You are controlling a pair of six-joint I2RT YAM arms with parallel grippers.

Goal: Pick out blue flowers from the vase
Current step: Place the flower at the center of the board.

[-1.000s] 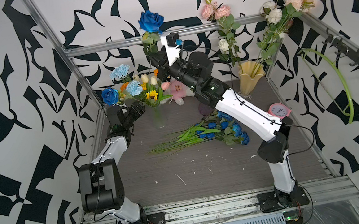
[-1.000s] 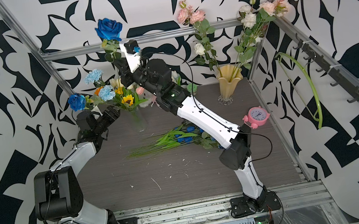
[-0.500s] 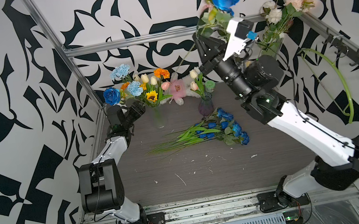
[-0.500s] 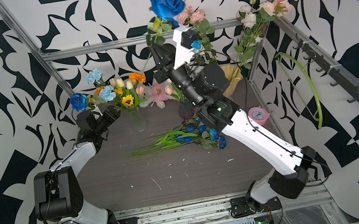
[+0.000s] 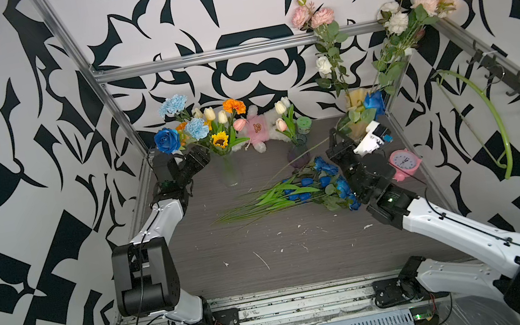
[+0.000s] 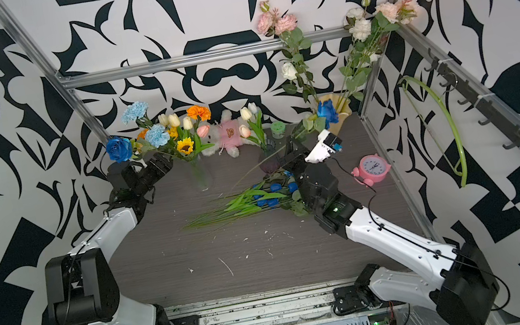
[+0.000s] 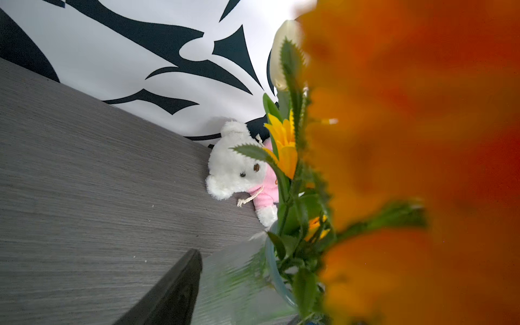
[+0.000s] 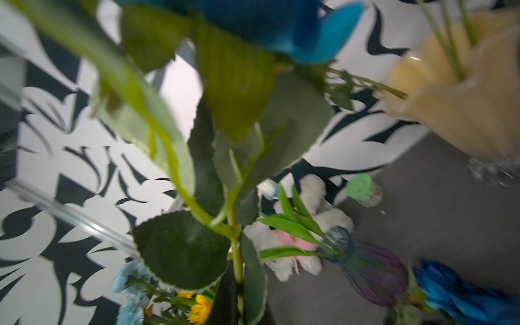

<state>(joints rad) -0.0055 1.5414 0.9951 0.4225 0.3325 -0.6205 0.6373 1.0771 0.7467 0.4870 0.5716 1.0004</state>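
Change: a second ago the right arm had the held rose (image 5: 373,100) high over the clear vase (image 5: 229,172). Now it has swung across and dropped low. The bloom is by the yellow vase (image 5: 352,98), and the stem trails back past the purple vase (image 5: 297,156), above the pile (image 5: 306,187) of blue flowers on the bench (image 5: 266,249). Right jaws are clamped tight on that stem. My read: this rose is out, and the drop onto the pile comes next. The left arm has moved only slightly. Left jaws are spread wide beside the clear vase, with nothing seen in them. Left to pull from that vase: vase rose (image 5: 167,140), upper carnation (image 5: 173,104), lower carnation (image 5: 197,128).

Hard to see: the right wrist view is blurred and full of leaves and bloom, so no jaws show. The left wrist view is half blocked by an orange bloom (image 7: 422,140), with only one finger (image 7: 174,292) visible. The right arm covers part of the pile. Jaw-to-stem contact is tiny in both top views.
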